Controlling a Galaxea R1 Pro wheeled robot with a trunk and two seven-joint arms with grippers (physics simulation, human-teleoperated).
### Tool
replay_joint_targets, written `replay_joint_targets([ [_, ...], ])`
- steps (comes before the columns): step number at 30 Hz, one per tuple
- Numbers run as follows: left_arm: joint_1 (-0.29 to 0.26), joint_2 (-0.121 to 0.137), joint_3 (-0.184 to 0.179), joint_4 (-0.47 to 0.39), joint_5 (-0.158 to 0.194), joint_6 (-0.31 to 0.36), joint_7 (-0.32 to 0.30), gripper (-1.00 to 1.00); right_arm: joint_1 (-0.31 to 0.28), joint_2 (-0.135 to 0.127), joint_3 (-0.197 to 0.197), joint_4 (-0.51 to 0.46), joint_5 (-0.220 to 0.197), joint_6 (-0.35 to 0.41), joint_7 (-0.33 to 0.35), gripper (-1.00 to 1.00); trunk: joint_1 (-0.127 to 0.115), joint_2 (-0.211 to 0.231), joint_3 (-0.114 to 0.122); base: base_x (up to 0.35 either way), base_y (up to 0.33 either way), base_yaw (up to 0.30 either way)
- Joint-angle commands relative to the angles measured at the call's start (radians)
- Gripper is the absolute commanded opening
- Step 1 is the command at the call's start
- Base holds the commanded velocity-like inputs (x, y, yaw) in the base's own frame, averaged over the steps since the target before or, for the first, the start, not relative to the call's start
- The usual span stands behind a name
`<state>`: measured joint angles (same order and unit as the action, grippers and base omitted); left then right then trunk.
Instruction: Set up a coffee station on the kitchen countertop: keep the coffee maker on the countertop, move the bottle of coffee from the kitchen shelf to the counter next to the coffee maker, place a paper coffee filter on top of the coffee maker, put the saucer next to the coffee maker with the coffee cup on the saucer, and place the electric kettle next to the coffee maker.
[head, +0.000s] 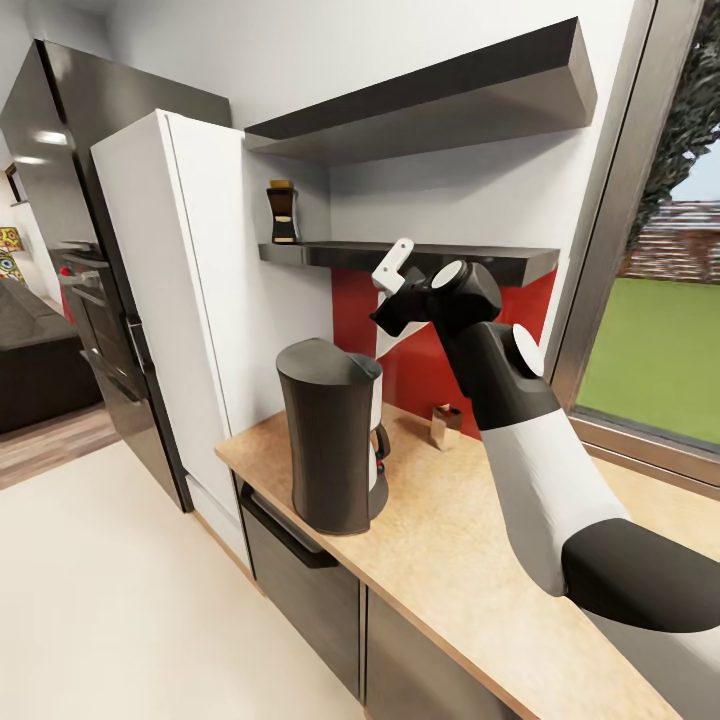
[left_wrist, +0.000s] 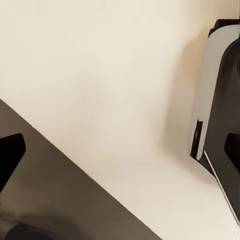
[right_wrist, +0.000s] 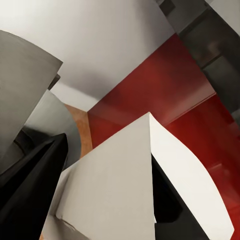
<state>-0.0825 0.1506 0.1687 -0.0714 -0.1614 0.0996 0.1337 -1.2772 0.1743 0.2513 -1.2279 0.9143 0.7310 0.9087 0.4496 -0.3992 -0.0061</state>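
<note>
Head view puts your right gripper (head: 392, 268) under the kitchen shelf (head: 400, 257), clamped on a white paper filter; the coffee maker (head: 330, 435) stands below on the bench (head: 470, 560). Lower it onto the top.

My right arm (head: 540, 480) wears a smooth white shell between glossy black joints, with 2 round white caps at the wrist and a white finger (head: 392, 266).
</note>
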Motion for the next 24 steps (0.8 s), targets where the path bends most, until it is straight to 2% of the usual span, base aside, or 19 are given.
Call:
replay_joint_targets([
  [1, -0.001, 0.001, 0.009, -0.011, -0.010, -0.001, 0.001, 1.00, -0.001, 0.000, 0.000, -0.001, 0.008, 0.004, 0.007, -1.00, 0.000, -0.001, -0.001, 0.013, 0.000, 0.000],
  [2, -0.002, 0.003, 0.010, -0.026, -0.009, -0.016, 0.001, 1.00, -0.001, 0.000, 0.000, -0.001, 0.008, 0.004, 0.007, -1.00, 0.000, -0.001, -0.001, 0.089, 0.000, 0.000],
  [5, -0.007, 0.011, 0.017, -0.153, -0.001, -0.140, -0.006, 1.00, -0.001, 0.000, 0.000, -0.001, 0.008, 0.004, 0.007, -1.00, 0.000, -0.001, -0.001, 0.098, 0.000, 0.000],
  [7, -0.008, 0.012, 0.019, -0.187, 0.001, -0.161, -0.022, 1.00, -0.001, 0.000, 0.000, -0.001, 0.008, 0.004, 0.007, -1.00, 0.000, -0.001, -0.001, 0.021, 0.000, 0.000],
  [9, -0.010, 0.013, 0.019, -0.206, 0.001, -0.170, -0.070, 1.00, -0.001, 0.000, 0.000, -0.001, 0.008, 0.004, 0.007, -1.00, 0.000, -0.001, -0.001, 0.009, 0.000, 0.000],
  [10, -0.010, 0.014, 0.019, -0.217, 0.002, -0.172, -0.126, 1.00, -0.001, 0.000, 0.000, 0.000, 0.008, 0.004, 0.007, -1.00, 0.000, -0.001, -0.001, 0.004, 0.000, 0.000],
  [13, -0.010, 0.014, 0.020, -0.232, 0.001, -0.176, -0.218, 1.00, 0.001, 0.000, 0.000, 0.001, 0.008, 0.004, 0.007, -1.00, 0.000, -0.001, -0.001, 0.001, 0.000, 0.000],
  [18, -0.010, 0.017, 0.022, -0.238, 0.010, -0.178, -0.253, 1.00, 0.001, 0.000, 0.000, 0.013, 0.008, 0.004, 0.007, -1.00, 0.000, -0.001, -0.001, 0.009, 0.024, 0.000],
  [24, -0.008, 0.029, 0.023, -0.238, 0.062, -0.178, -0.256, 1.00, 0.002, 0.000, 0.000, 0.020, 0.008, 0.004, 0.007, -1.00, 0.000, -0.001, -0.001, 0.104, 0.232, 0.000],
])
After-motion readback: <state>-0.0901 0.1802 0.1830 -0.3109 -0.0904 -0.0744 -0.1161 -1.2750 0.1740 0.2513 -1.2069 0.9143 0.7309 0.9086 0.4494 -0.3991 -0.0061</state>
